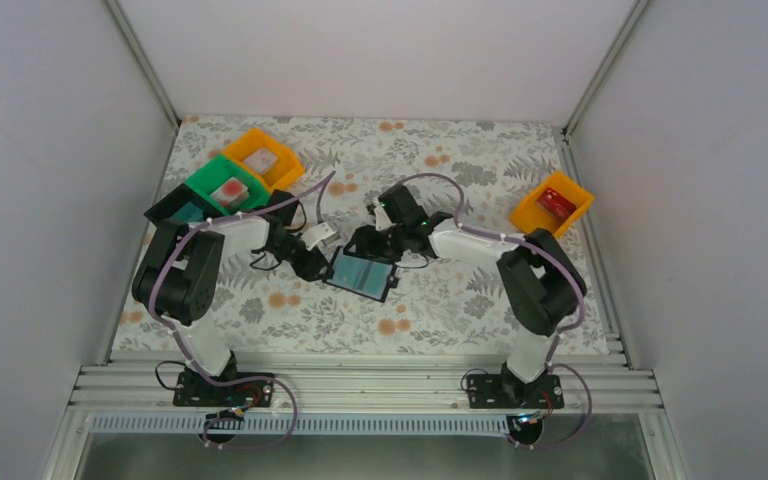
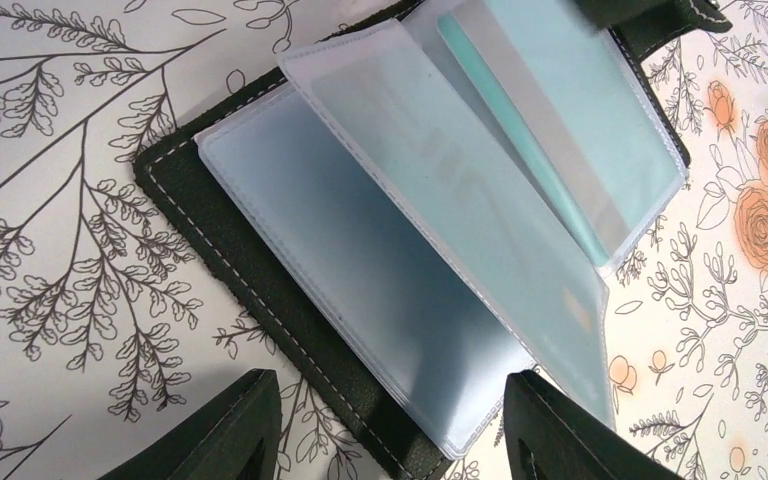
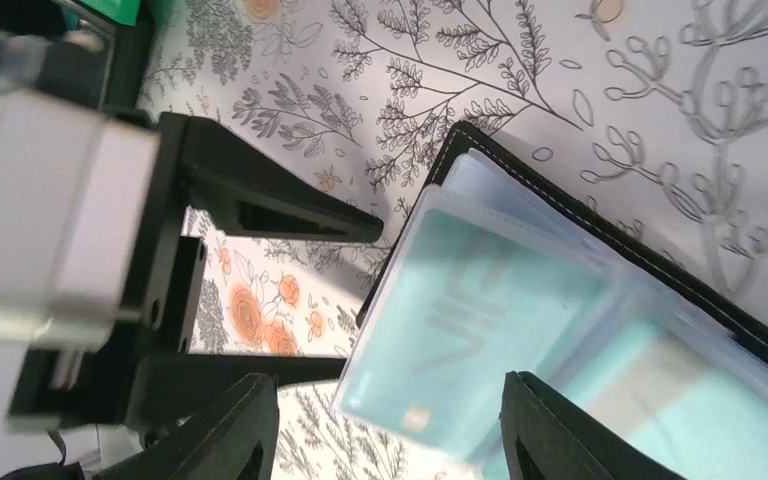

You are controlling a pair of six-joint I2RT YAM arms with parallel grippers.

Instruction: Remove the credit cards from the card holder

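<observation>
Card holder (image 1: 363, 272): lies open with its inside up in the middle of the table (image 1: 460, 300), a little toward the near edge. Clear sleeves fan up from its spine.
Teal card (image 3: 465, 330): sits inside one of the clear sleeves, marked "VIP", not out of the card holder.
Red card (image 1: 558, 203): lies in the right orange bin (image 1: 528, 215) at the right edge of the table, well apart from the card holder.
Left gripper (image 1: 320, 262): low over the table at the card holder's left side. Its fingers are apart and clamp nothing. In the left wrist view a corner of the card holder lies between the two tips.
Right gripper (image 1: 368, 246): low at the card holder's far side. Its fingers are apart. The sleeve with the teal card reaches into the gap, but whether a pad touches it cannot be told.
Far left corner: the left orange bin (image 1: 243, 143), green bin (image 1: 205, 178) and black bin (image 1: 175, 208) stand in a row, touching or just beside one another.
</observation>
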